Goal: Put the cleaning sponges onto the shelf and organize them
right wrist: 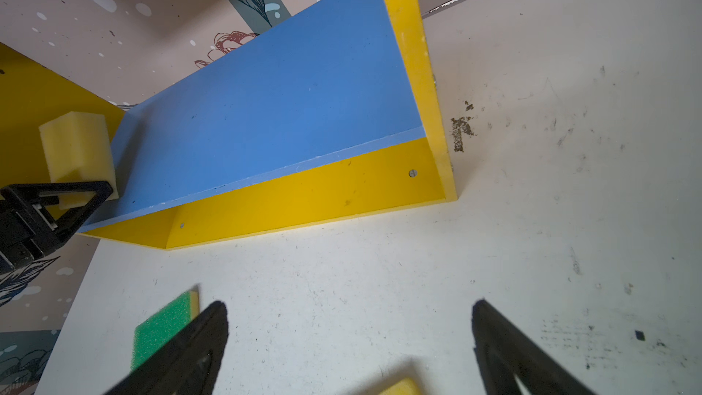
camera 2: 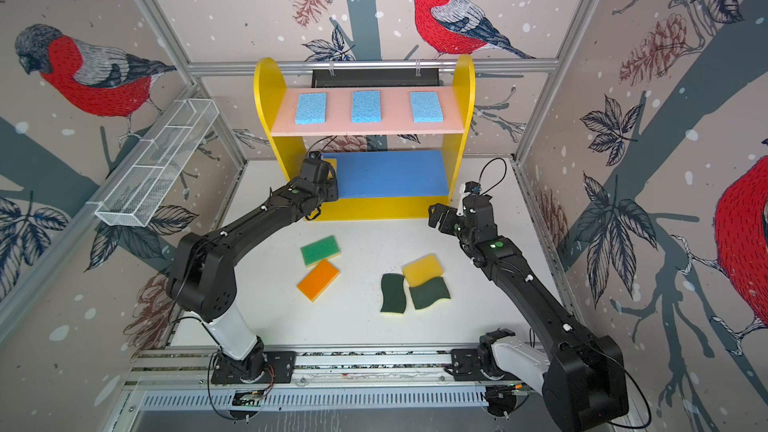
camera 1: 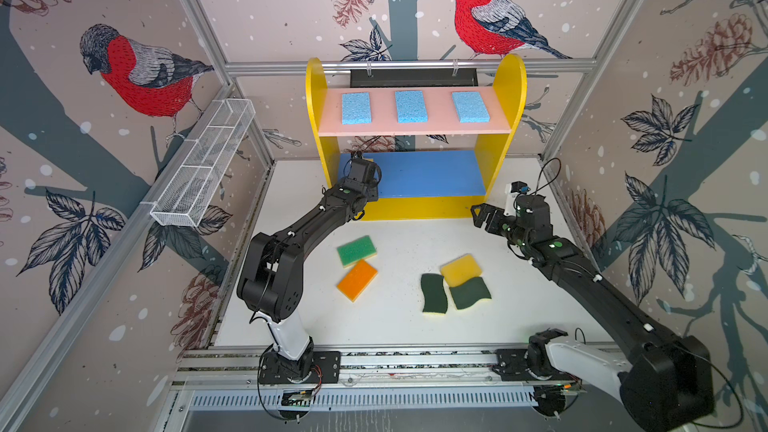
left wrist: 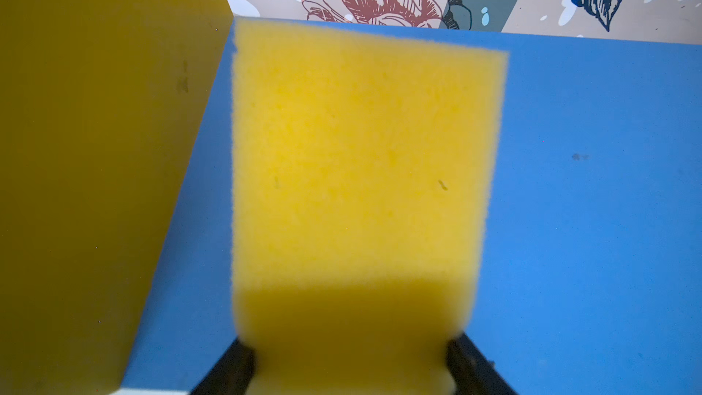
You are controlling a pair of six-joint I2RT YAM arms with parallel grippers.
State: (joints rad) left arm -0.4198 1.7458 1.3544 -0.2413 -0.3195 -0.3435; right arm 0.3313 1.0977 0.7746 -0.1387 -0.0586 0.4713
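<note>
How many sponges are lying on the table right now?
5. Green-topped sponge, orange-topped sponge left of centre; yellow block, left scourer, right scourer right of centre. Held yellow sponge in left gripper not counted. Some may be hidden.

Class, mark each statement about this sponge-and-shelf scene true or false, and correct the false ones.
1. Three light-blue sponges lie on the pink top board. True.
2. The left end effector is empty. False: it grips a yellow sponge at the blue board.
3. The right end effector is open and empty. True.
4. The orange-topped sponge sits on the blue board. False: it lies on the table.
</note>
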